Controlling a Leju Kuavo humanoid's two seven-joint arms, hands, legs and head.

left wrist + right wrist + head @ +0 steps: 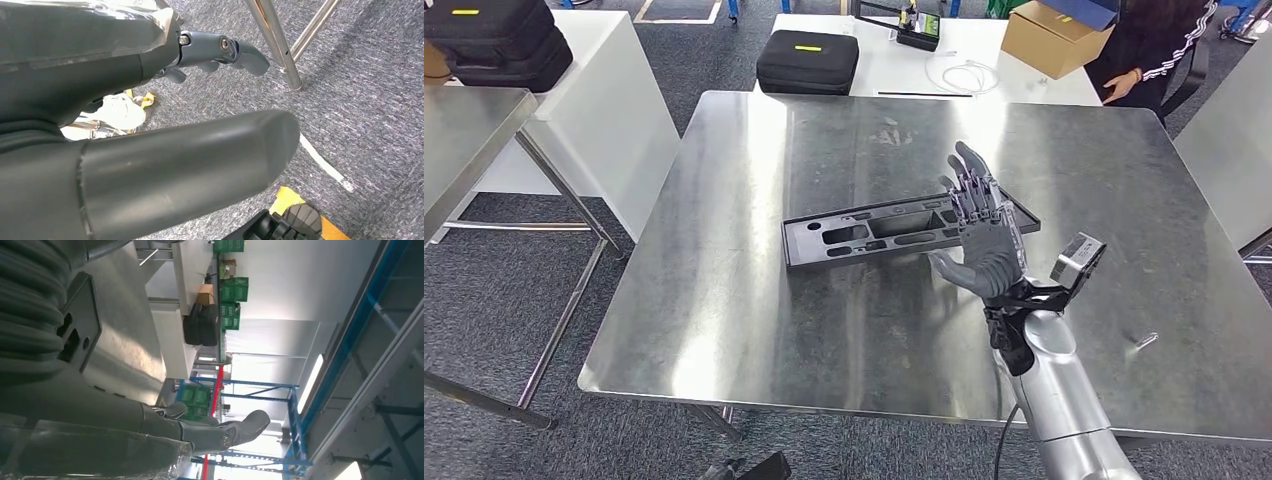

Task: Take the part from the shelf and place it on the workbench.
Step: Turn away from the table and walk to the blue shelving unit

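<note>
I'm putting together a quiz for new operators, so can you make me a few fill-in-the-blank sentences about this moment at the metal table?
1. The flat black part lies on the ____ table.
2. The robot's ____ hand is raised beside the part, fingers spread and holding nothing.
3. On the white table behind sits a black case with a ____ label.

Missing words: metal; right; yellow

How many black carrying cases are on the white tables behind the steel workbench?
3. One black case lies on the white table straight behind the workbench; two stacked black cases sit on the white table at far left, partly cropped.
</note>
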